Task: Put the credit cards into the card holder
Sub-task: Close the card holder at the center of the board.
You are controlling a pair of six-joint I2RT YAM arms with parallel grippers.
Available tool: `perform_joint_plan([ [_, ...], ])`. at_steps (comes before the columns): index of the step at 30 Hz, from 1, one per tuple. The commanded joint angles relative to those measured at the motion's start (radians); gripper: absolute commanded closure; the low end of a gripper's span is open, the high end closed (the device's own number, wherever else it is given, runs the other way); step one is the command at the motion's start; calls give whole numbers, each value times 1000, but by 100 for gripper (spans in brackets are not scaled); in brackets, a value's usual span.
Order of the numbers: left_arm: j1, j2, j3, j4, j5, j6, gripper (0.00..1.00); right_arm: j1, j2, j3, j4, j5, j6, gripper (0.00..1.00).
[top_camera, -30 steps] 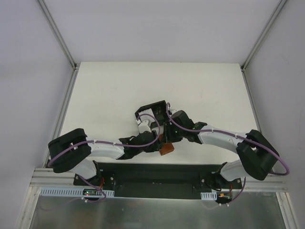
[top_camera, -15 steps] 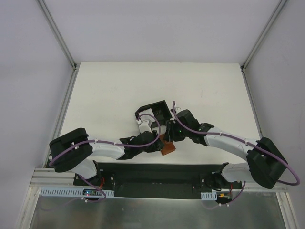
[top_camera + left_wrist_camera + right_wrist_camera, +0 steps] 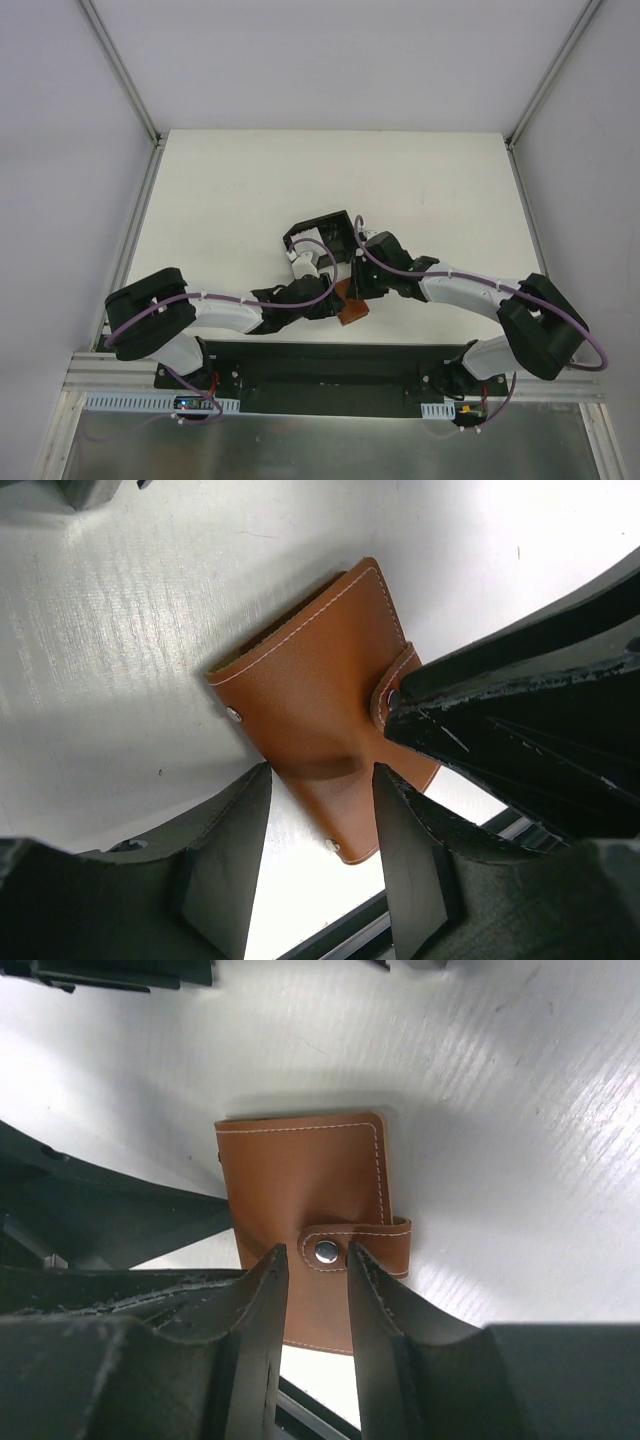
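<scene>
A closed brown leather wallet (image 3: 352, 310) lies near the table's front edge, its snap strap fastened. My left gripper (image 3: 320, 780) hovers open over the wallet (image 3: 310, 700), whose lower end shows between the fingers. My right gripper (image 3: 316, 1253) is open by a narrow gap, with a finger on each side of the strap's metal snap on the wallet (image 3: 300, 1175). In the left wrist view the right gripper's finger (image 3: 520, 730) rests at the strap. The open black box stands just behind both grippers. No credit cards are visible; they are hidden.
The black mounting rail (image 3: 330, 365) runs along the table's front edge, just below the wallet. Metal frame posts (image 3: 135, 100) rise at the back corners. Both arms crowd the middle front of the white table (image 3: 230, 190).
My right gripper's jaws have narrowed around the wallet's snap. The right arm's elbow swung out to the right and came back. The left arm and wallet stayed put.
</scene>
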Motion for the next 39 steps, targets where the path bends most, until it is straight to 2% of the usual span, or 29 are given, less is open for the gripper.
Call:
perform_joint_plan([
  [1, -9, 67, -40, -204, 37, 21, 54, -6, 30, 26, 40, 6, -34, 67],
  [9, -9, 32, -64, -207, 15, 2, 54, 26, 105, 66, -117, 89, -66, 71],
  [12, -9, 1, -76, -213, -1, 2, 53, 32, 98, 63, -101, 81, -76, 69],
  [16, -9, -126, -121, -221, -61, 13, 38, 23, -32, -18, 35, 123, -63, 57],
  [18, -9, -195, -129, -259, -101, 25, 32, 8, -95, -53, 109, 115, -58, 53],
  [20, -9, -258, -127, -307, -136, 44, 26, -9, -163, -79, 143, 105, -50, 43],
  [23, -9, -342, -121, -386, -204, 61, 19, -37, -268, -135, 215, 75, -21, 34],
  [27, -6, -442, -129, -512, -294, 76, 11, -60, -396, -190, 211, 103, -12, 24],
  [29, 3, -497, -141, -576, -340, 70, 1, -80, -457, -216, 173, 143, -6, 17],
  [31, 42, -566, -161, -600, -333, 88, 1, -103, -509, -240, 128, 196, 0, 5],
  [32, 71, -600, -175, -607, -319, 97, 1, -113, -532, -257, 114, 213, 5, 2],
  [39, 276, -850, -247, -655, -230, 180, 1, -205, -671, -334, 15, 275, 39, 4],
])
